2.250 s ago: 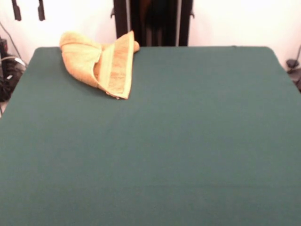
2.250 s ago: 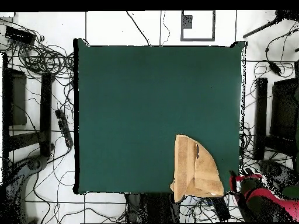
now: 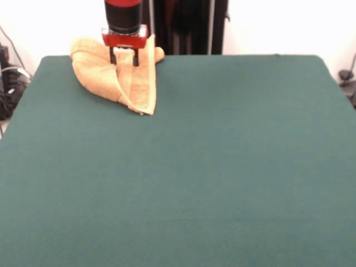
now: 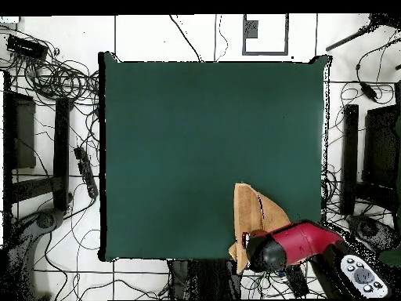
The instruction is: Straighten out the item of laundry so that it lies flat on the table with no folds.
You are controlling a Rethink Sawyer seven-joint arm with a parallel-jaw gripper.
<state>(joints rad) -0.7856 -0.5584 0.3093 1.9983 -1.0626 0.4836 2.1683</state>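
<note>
Green surface [image 3: 222, 178] mostly bare. Towel [image 3: 94, 75] bunched and folded at upper left of front view, at the far edge. Tool [image 3: 124, 57] over it, prongs apart, touching cloth. Risk: a pull here could drag the towel off that edge.

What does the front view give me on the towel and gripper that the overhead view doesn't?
Front only: the gripper with its fingers down on the folded towel, and the towel's pale band. Overhead only: the arm hides the gripper, but the towel is seen overhanging the table's robot-side edge, with cables on the floor around. Both: the towel is folded to a point near one corner, not flat.
</note>
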